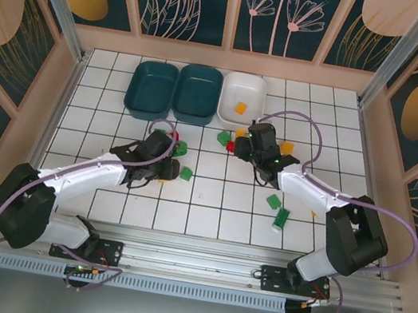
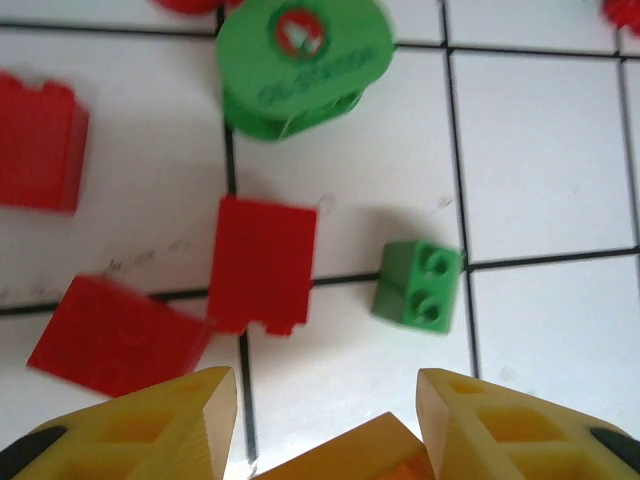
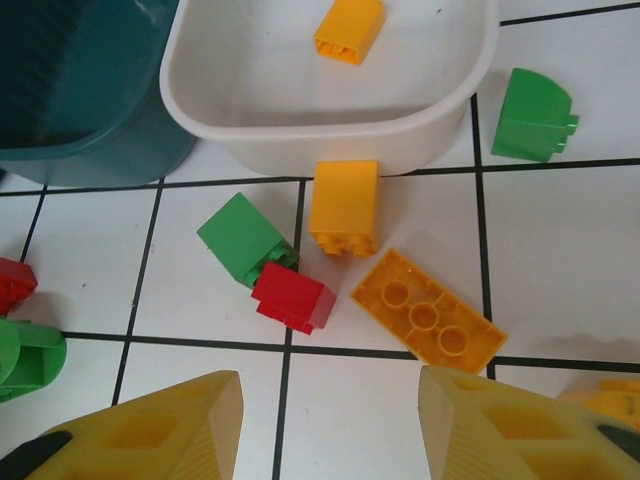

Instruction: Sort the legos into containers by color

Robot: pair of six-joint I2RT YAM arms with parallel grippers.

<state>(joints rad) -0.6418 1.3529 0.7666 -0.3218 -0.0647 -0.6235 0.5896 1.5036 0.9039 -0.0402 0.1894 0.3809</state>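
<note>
My left gripper [image 2: 325, 378] [image 1: 160, 166] is shut on an orange-yellow lego [image 2: 345, 450] that sits deep between its fingers. Ahead of it lie red legos [image 2: 262, 262] [image 2: 115, 335], a small green one [image 2: 418, 285] and a round green piece [image 2: 300, 60]. My right gripper [image 3: 330, 378] [image 1: 251, 137] is open over a bare tile, nothing between its fingers. Beyond it lie a red lego [image 3: 292, 297], a green one [image 3: 240, 238], an upside-down orange plate [image 3: 428, 307] and an orange brick [image 3: 345, 205] against the white container [image 3: 300, 140] [image 1: 249, 91]. An orange lego [image 3: 349, 30] lies inside that container.
Two dark teal containers [image 1: 150, 88] [image 1: 198, 92] stand left of the white one at the back. Green legos [image 1: 273, 201] [image 1: 281, 217] lie at the front right, another green one [image 1: 186, 173] beside the left gripper. A curved green piece [image 3: 533, 117] sits right of the white container. Walls ring the table.
</note>
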